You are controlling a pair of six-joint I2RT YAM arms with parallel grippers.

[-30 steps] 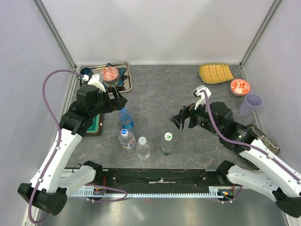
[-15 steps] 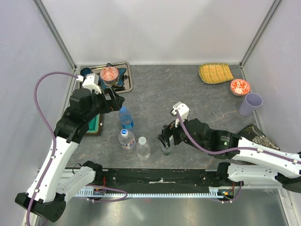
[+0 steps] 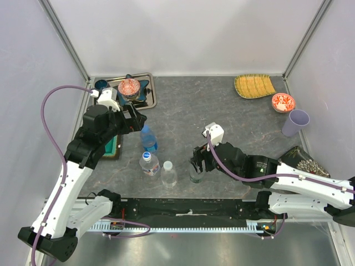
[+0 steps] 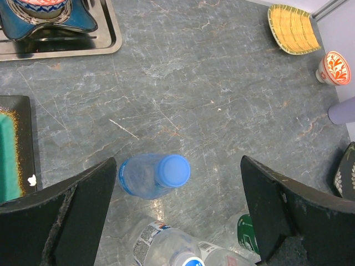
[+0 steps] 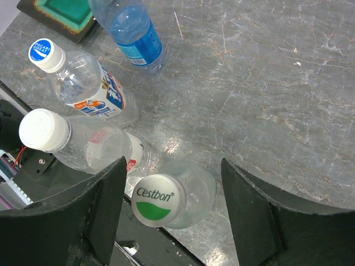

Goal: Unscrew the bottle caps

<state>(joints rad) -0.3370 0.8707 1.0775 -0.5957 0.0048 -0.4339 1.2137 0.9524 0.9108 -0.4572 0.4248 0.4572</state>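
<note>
- The grey, stone-patterned table (image 3: pixel 188 111) carried everything, with the four bottles clustered near its front edge.
- The left gripper (image 4: pixel 178 163) hung above the blue-tinted bottle (image 4: pixel 145 178) with its jaws spread wide and nothing held. The bottle stood upright below with its blue cap on.
- The right gripper (image 5: pixel 173 163) sat low at the green-capped bottle (image 5: pixel 180 197), one finger on either side. The jaws were parted and a thin gap showed on each side, so the bottle was straddled, not clamped. Its "Cestbon" cap was on.
- A metal tray (image 4: pixel 61 51) lay at the far left, holding a blue dish (image 4: pixel 83 25) and a red-patterned bowl (image 3: pixel 130 87).
- A yellow ribbed dish (image 3: pixel 254 86) lay at the far right.
- The labelled bottle (image 5: pixel 91 91), with its blue-and-white cap on, stood just beside the plain clear bottle (image 5: pixel 89 147), which wore a white cap. The clear one stood between the labelled and green-capped bottles.
- A lilac cup (image 3: pixel 295 122) stood by the right wall, with a small red-and-white bowl (image 3: pixel 283 102) near it.
</note>
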